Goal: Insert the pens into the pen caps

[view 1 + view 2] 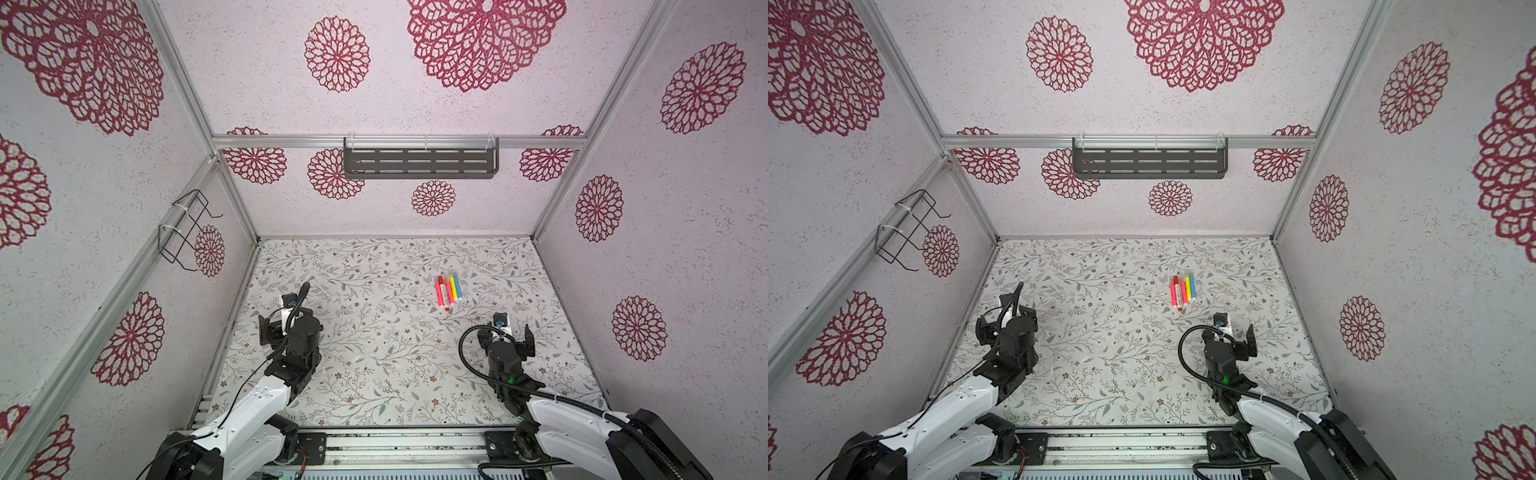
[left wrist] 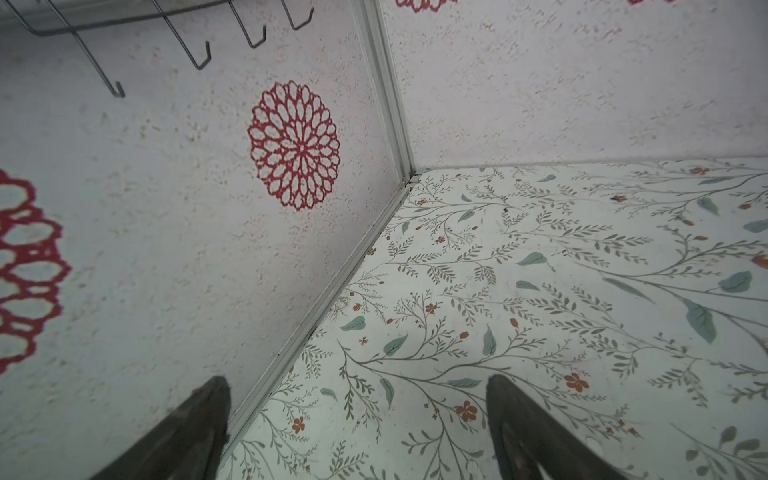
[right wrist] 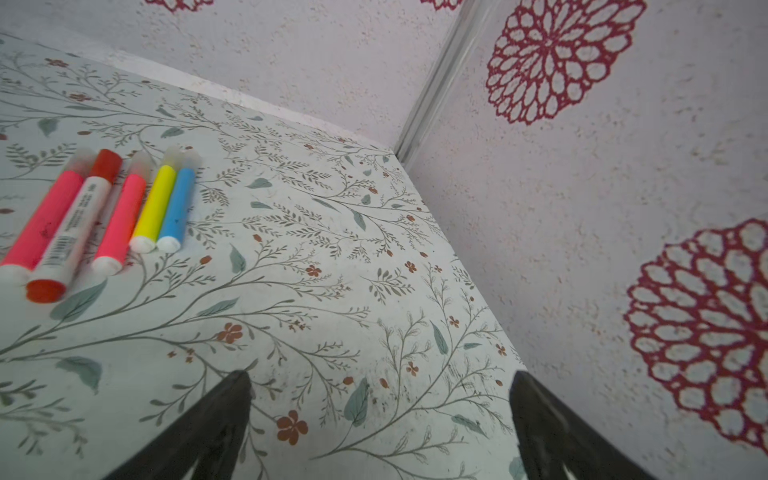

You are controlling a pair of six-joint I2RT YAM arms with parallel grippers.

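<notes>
we look down into a booth whose walls [image 1: 665, 257] carry pale paper printed with big crimson rosettes. its floor is the tabletop [image 1: 374, 365], covered in a leaf-and-flower print. on the back wall a dark slotted shelf [image 1: 419, 163] hangs from an aluminium rail, and on the left wall a black wire rack [image 1: 185, 228] is tied on with white zip ties.

two white-and-black arms reach in from the near edge, the left arm [image 1: 257, 399] close to the left wall and the right arm [image 1: 573, 419] over the right half of the tabletop. the left hand [image 2: 357, 382] stands wide, its two dark fingers far apart with nothing between them, aimed at the seam where the left wall meets the tabletop. the right hand [image 3: 380, 376] is just as wide and also holds nothing.

the pens [image 1: 447, 291] lie on the right half of the tabletop, beyond the right hand and clear of it, toward the back wall. we count five in a tight row, side by side: a pink pen [image 3: 45, 224], a white-barrelled red pen [image 3: 75, 228], a second pink pen [image 3: 122, 220], a yellow pen [image 3: 156, 208] and a blue pen [image 3: 178, 208]. the pen caps [image 3: 139, 162] already sit on the pens' far ends: a red cap [image 3: 106, 164] on the red pen, the others pale and see-through.
</notes>
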